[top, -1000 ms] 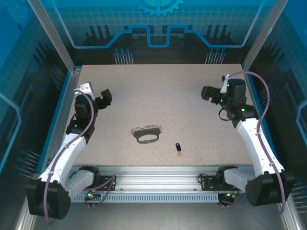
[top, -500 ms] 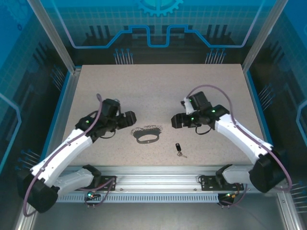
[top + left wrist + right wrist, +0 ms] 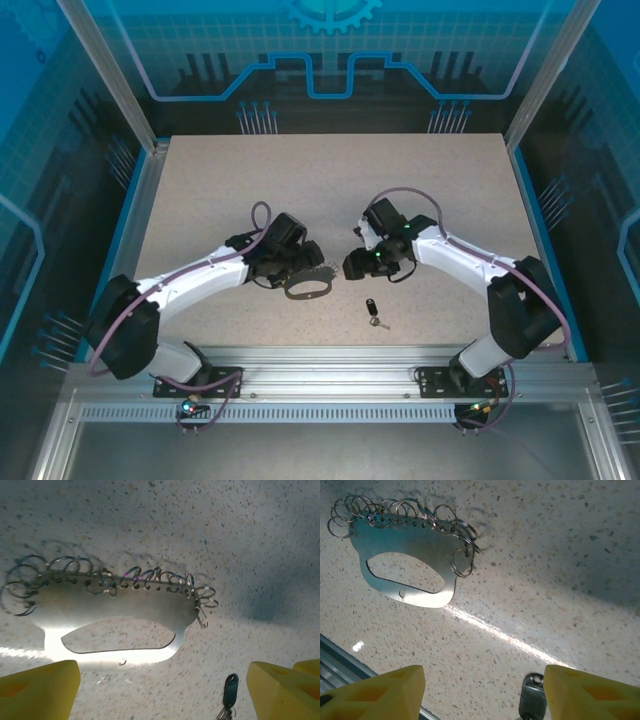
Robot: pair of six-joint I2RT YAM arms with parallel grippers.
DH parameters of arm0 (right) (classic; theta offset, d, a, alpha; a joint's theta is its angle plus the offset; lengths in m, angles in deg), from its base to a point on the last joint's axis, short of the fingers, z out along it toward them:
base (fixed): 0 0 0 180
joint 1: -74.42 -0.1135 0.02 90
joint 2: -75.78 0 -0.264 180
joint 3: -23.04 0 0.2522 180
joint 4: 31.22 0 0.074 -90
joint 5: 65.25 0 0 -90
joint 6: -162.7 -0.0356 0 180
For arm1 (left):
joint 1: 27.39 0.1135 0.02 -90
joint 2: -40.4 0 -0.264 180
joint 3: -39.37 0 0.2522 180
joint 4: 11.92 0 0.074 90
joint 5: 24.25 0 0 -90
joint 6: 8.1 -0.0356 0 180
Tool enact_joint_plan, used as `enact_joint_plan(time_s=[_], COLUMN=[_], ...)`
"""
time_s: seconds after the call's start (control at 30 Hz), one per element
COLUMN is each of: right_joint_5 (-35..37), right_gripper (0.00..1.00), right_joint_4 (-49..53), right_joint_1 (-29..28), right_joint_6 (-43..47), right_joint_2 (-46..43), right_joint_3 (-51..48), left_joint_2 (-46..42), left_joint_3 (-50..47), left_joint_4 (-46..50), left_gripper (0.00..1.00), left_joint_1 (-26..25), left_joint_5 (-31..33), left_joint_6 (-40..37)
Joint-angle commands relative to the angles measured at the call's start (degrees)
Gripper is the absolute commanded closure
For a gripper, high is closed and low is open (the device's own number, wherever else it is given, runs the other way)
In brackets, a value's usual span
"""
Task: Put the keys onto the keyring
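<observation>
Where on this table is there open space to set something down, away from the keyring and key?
The far half of the table is bare, from the back edge down to the two arms. Centre front is crowded: the left tool and right tool flank the keyring, and the key lies just near-right of it.

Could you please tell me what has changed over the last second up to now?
Both arms swung in from the sides of the table toward its middle. The left claw now hangs open over the keyring, and the right claw is open beside it, near the key. Nothing was taken hold of. The keyring and key lie where they were.
</observation>
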Motion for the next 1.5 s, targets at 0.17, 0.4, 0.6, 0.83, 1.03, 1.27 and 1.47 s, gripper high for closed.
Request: enact_joint_plan(time_s=[0.17, 0.4, 0.6, 0.83, 1.03, 1.27, 1.47], right_joint_5=[-4.2, -5.4, -4.0, -3.1, -3.5, 1.2, 9.0], right_gripper=[0.47, 0.56, 0.62, 0.63, 0.67, 0.7, 0.7], right_joint_4=[-2.8, -4.1, -4.0, -4.5, -5.0, -1.9, 2.8], right_joint_1=[-1.2, -2.4, -4.2, -4.3, -4.5, -6.7, -9.4], right_joint_6=[-0.7, -1.7, -2.1, -3.7, -6.9, -7.0, -2.9], right_joint_2=[6.7, 10.2, 12.1, 13.8, 15.2, 16.6, 18.8], right_joint_3=[4.5, 5.6, 6.6, 8.0, 10.0, 12.8, 15.2], left_joint_2=[7.3, 11.7, 15.0, 13.8, 8.3, 1.9, -0.4], left_joint_3=[-1.5, -1.5, 0.2, 2.1, 2.0, 2.6, 4.3], left_joint_4=[-11.1, -15.2, -16.6, -16.4, -17.2, -12.5, -7.3], left_gripper=[0.1, 0.1, 0.1, 0.11, 0.11, 0.1, 0.09], left_joint_1=[2.0, 4.8, 7.1, 8.3, 7.9, 7.9, 8.3], left_joint_5=[-4.7, -6.7, -8.4, -10.5, -12.6, -10.2, -8.9], left_joint_6=[5.3, 4.9, 1.7, -1.1, 0.6, -0.8, -3.3])
